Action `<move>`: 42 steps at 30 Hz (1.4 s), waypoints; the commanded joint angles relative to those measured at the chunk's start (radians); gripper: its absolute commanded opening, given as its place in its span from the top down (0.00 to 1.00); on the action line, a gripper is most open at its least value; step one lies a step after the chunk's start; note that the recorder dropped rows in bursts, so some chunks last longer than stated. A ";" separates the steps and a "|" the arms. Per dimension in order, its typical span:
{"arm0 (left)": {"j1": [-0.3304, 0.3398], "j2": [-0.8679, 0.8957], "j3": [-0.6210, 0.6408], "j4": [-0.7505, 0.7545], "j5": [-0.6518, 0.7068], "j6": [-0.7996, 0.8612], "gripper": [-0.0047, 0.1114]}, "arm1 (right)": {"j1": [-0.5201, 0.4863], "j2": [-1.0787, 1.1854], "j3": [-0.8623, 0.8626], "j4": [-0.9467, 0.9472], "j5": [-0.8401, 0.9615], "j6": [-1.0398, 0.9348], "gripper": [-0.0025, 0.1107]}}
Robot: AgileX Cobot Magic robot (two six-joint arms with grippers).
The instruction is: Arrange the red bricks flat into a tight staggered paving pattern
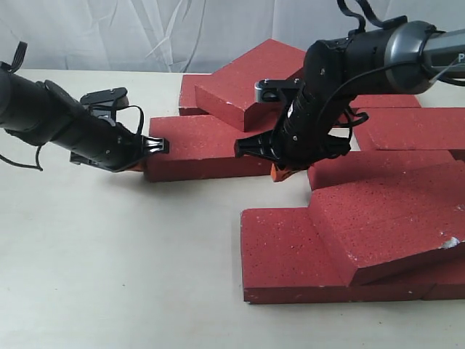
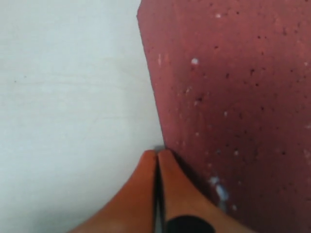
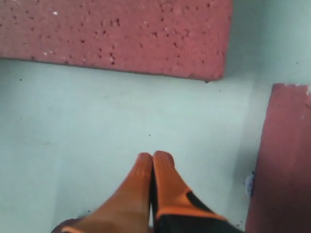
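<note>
The red bricks [image 1: 290, 251] lay loose across the right half of the worktop [image 1: 109, 254], several tilted on their neighbours rather than flat; the left gripper [image 1: 138, 166] had its orange fingers [image 2: 141, 194] pressed together with nothing between them, tips touching the end of one flat brick [image 1: 207, 142] near the worktop's middle; the right gripper [image 1: 280, 173], likewise closed and empty, pointed down at bare worktop between two bricks.

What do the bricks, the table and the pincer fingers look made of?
Bricks: likely fired clay or concrete, matte, judging by the grainy, pitted red faces with white chips. Table: smooth pale surface, possibly laminate; unclear. Pincer fingers: smooth orange, probably plastic or rubber.
</note>
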 commanded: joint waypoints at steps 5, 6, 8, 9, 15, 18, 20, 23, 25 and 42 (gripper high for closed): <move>-0.006 0.001 -0.076 -0.013 -0.008 0.001 0.96 | -0.004 0.031 -0.004 -0.002 -0.094 -0.011 0.98; -0.006 0.001 -0.078 -0.017 -0.008 0.001 0.96 | -0.004 0.033 -0.004 -0.005 -0.099 -0.011 0.98; -0.006 0.006 -0.085 -0.025 -0.008 0.001 0.96 | -0.004 0.036 -0.004 -0.022 -0.107 -0.011 0.98; -0.006 0.009 -0.089 -0.025 -0.008 0.001 0.96 | -0.004 0.037 -0.004 -0.024 -0.112 -0.011 0.98; -0.006 0.067 -0.127 -0.047 0.024 0.001 0.96 | -0.004 0.044 -0.004 -0.024 -0.132 -0.011 0.98; -0.006 0.084 -0.142 -0.081 0.043 0.001 0.96 | -0.004 0.044 -0.004 -0.034 -0.139 -0.011 0.98; -0.006 0.086 -0.151 -0.086 0.053 0.001 0.96 | -0.004 0.044 -0.004 -0.044 -0.141 -0.011 0.98; -0.006 0.086 -0.153 -0.107 0.055 0.001 0.96 | -0.004 0.045 -0.004 -0.064 -0.155 -0.011 0.98; -0.006 0.089 -0.153 -0.114 0.060 0.001 0.96 | -0.004 0.045 -0.004 -0.066 -0.166 -0.008 0.98; -0.006 0.090 -0.153 -0.157 0.064 0.003 0.96 | -0.004 0.082 -0.004 -0.181 -0.222 0.098 0.98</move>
